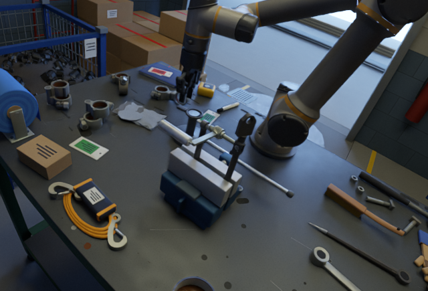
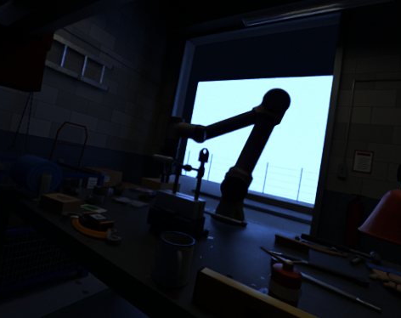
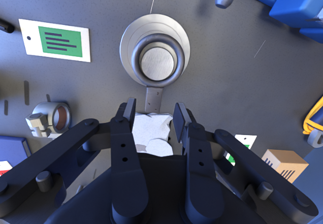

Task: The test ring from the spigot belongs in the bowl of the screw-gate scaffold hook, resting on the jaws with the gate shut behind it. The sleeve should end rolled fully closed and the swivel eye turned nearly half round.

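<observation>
At the far middle of the bench, the dark test ring sits around a round steel spigot on its disc base. My gripper hangs just beside it, low over the bench, open and holding nothing. Nearer the front, the scaffold hook is clamped in a grey and blue vise, with its dark swivel eye standing up at the right. The second side camera is too dark to show the hook's gate or sleeve.
A blue wire cage of parts stands at the far left, with cardboard boxes behind. Scaffold couplers, a crumpled rag, tags, a yellow tape and a marker lie near the spigot. A lanyard and hand tools lie toward the front.
</observation>
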